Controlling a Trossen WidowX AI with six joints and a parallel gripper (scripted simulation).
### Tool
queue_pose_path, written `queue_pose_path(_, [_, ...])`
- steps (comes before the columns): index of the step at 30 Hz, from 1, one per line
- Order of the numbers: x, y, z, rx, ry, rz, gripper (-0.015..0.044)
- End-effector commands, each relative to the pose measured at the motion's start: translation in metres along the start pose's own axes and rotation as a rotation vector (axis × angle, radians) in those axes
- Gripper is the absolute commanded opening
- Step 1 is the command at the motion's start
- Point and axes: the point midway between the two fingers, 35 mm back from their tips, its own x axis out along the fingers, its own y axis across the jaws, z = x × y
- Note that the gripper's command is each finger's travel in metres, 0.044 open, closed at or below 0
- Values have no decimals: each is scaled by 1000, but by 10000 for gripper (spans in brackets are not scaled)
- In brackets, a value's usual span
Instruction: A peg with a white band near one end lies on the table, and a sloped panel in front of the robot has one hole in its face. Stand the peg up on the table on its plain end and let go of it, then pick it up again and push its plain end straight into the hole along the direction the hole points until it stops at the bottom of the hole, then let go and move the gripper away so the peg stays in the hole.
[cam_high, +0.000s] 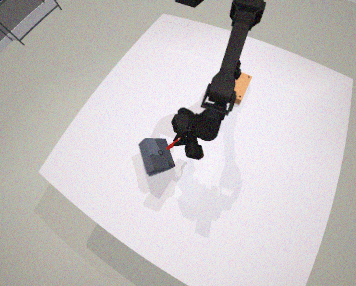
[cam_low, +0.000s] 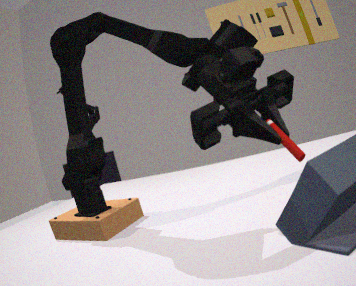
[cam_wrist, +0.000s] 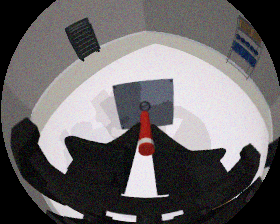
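Note:
The red peg is held tilted in the air, its white band at the upper end near the fingers and its plain end pointing down toward the panel. My gripper is shut on the peg. The grey-blue sloped panel stands on the table just beyond the plain end. Its hole shows as a dark ring, right by the peg's far end in the wrist view. I cannot tell a gap there in the wrist view; in the exterior view the hole is out of sight.
The white table carries the panel block and the arm's wooden base. A tool board hangs on the wall behind. A dark slatted object and a rack stand beyond the table.

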Motion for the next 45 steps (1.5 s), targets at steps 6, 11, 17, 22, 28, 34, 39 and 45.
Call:
queue_pose_path(6, [11,-2,2,2,-11,-1,0])
queue_pose_path(11, [14,-2,2,2,-13,-1,0])
queue_pose_path(17, [21,-1,2,4,-13,-1,0])
queue_pose_path(22, [28,-2,2,4,-14,-1,0])
queue_pose_path(28, [36,-2,2,4,-14,-1,0])
queue_pose_path(34, [32,-3,0,3,-11,-5,0])
queue_pose_path(39, [32,-3,0,3,-11,-5,0])
queue_pose_path(45, [32,-3,0,3,-11,-5,0])
